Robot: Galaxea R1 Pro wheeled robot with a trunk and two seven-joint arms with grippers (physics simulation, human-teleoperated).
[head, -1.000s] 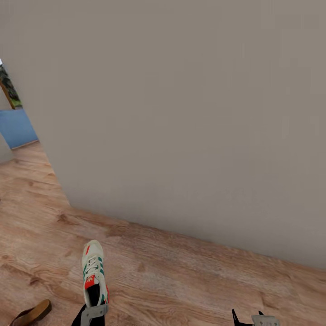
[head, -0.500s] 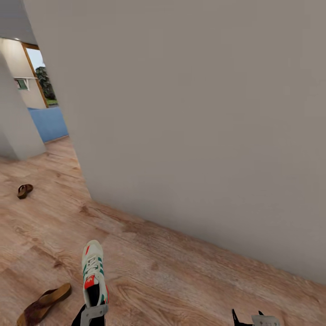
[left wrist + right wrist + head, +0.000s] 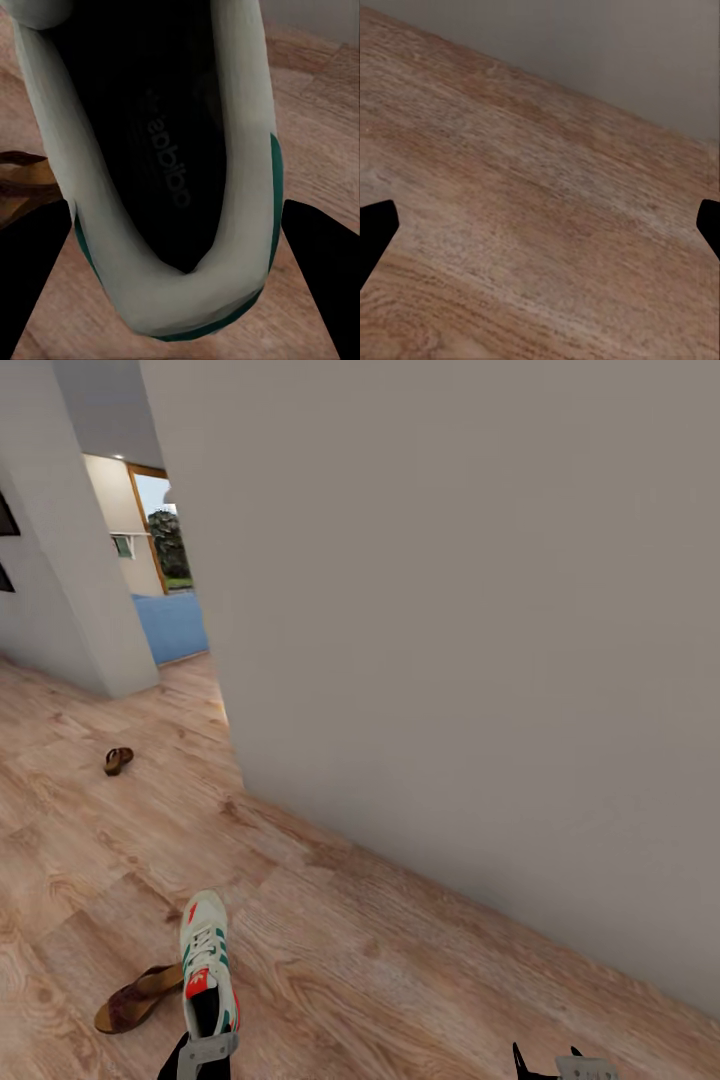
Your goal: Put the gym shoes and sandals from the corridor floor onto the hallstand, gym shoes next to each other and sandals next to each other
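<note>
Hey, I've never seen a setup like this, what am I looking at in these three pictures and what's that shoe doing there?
These are simulator renders from a wheeled robot with two arms. The big picture comes from a camera on its head, looking down over a wood floor beside a grey wall. The other two pictures come from cameras near each arm's end.

The left gripper is shut on a white gym shoe by its heel; the left wrist picture looks straight into that gym shoe's dark opening, with the black fingers at either side. The right gripper holds nothing, and its fingers stand wide apart over bare floor.

Two brown sandals lie on the floor: a near sandal next to the shoe and a far sandal near a doorway.
</note>
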